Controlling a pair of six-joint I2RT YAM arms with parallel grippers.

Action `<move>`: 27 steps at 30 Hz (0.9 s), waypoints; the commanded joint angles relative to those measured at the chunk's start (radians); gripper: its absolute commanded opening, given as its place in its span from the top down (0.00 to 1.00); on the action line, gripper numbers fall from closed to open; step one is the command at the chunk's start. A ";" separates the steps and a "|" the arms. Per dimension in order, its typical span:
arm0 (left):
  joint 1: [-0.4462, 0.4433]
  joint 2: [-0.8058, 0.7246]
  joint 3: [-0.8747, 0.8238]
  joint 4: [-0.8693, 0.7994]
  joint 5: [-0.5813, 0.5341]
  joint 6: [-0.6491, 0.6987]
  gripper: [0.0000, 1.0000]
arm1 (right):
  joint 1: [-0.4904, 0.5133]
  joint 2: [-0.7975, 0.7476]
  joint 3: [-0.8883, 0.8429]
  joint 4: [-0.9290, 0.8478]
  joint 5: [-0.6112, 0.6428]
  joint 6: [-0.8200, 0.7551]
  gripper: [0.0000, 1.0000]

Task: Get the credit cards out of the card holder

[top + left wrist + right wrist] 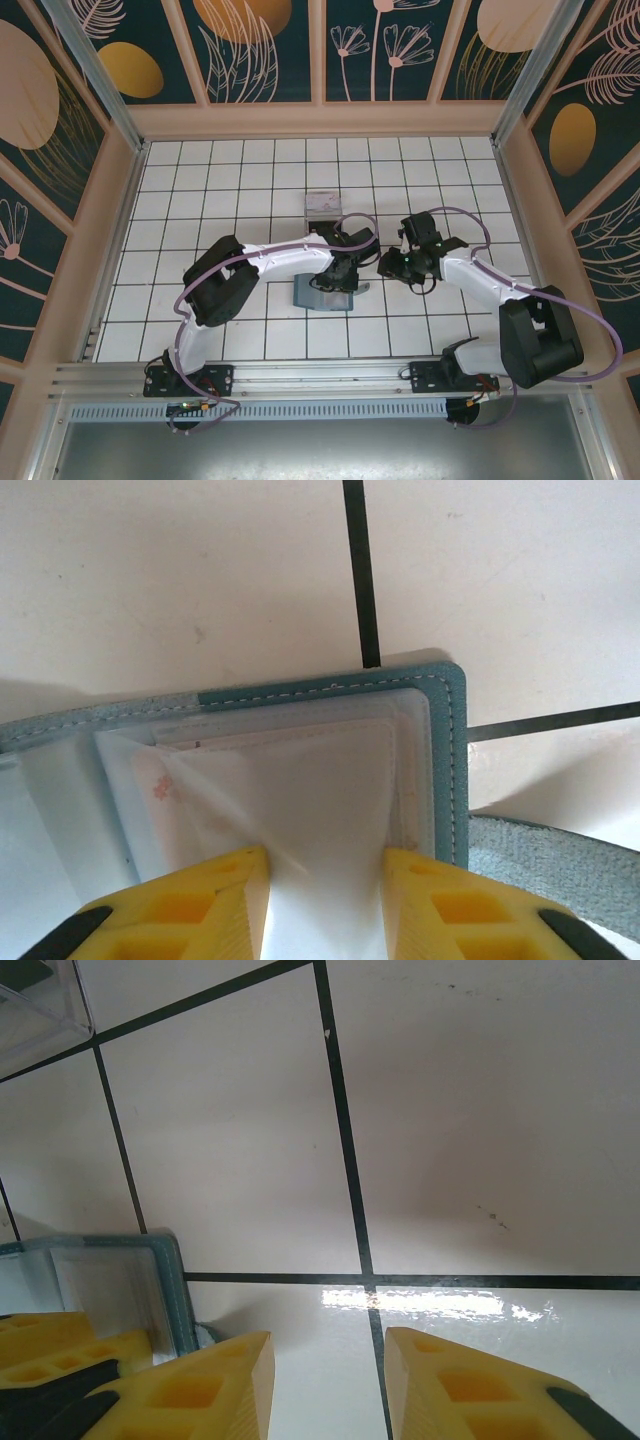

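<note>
The card holder (pixel 455 760) lies open just ahead of the left gripper (pixel 326 900). A pale sheet, too soft and creased for a credit card (pixel 300 780), runs back between its fingers, though I cannot tell if they pinch it. Best to draw straight back, low and slow. The right gripper (pixel 328 1390), spread and empty, has the holder's corner at its left and could pin it.
</note>
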 commanded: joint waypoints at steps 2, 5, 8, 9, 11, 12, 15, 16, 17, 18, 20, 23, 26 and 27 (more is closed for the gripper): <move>-0.004 0.003 -0.008 -0.028 -0.020 0.008 0.68 | -0.007 -0.021 -0.002 -0.002 -0.005 -0.005 0.65; -0.004 -0.015 -0.001 -0.038 -0.039 0.011 0.69 | -0.007 -0.022 0.004 -0.006 -0.006 -0.001 0.65; -0.005 -0.034 -0.002 -0.043 -0.054 0.014 0.70 | -0.006 -0.021 0.008 -0.008 -0.008 0.004 0.65; -0.004 -0.038 -0.004 -0.046 -0.060 0.016 0.70 | -0.005 -0.022 0.010 -0.008 -0.009 0.006 0.65; -0.004 -0.045 -0.006 -0.055 -0.073 0.016 0.70 | -0.002 -0.022 0.014 -0.010 -0.008 0.009 0.65; -0.005 -0.048 -0.009 -0.059 -0.078 0.016 0.69 | 0.000 -0.022 0.016 -0.012 -0.008 0.011 0.65; -0.004 -0.062 -0.013 -0.066 -0.091 0.016 0.68 | 0.002 -0.022 0.024 -0.018 -0.005 0.015 0.65; -0.005 -0.067 -0.014 -0.068 -0.096 0.016 0.68 | 0.004 -0.023 0.026 -0.020 -0.004 0.017 0.65; -0.005 -0.073 -0.015 -0.072 -0.101 0.016 0.68 | 0.006 -0.023 0.027 -0.022 -0.003 0.019 0.65; -0.004 -0.078 -0.015 -0.074 -0.106 0.016 0.67 | 0.008 -0.023 0.031 -0.023 -0.003 0.019 0.65; -0.005 -0.089 -0.023 -0.079 -0.111 0.016 0.67 | 0.011 -0.022 0.037 -0.028 -0.002 0.023 0.65; -0.005 -0.106 -0.034 -0.080 -0.120 0.012 0.67 | 0.019 -0.019 0.045 -0.031 0.003 0.028 0.65; -0.004 -0.133 -0.047 -0.080 -0.131 0.010 0.68 | 0.030 -0.014 0.056 -0.037 0.010 0.036 0.65; -0.004 -0.144 -0.053 -0.080 -0.138 0.008 0.68 | 0.034 -0.012 0.059 -0.038 0.014 0.040 0.65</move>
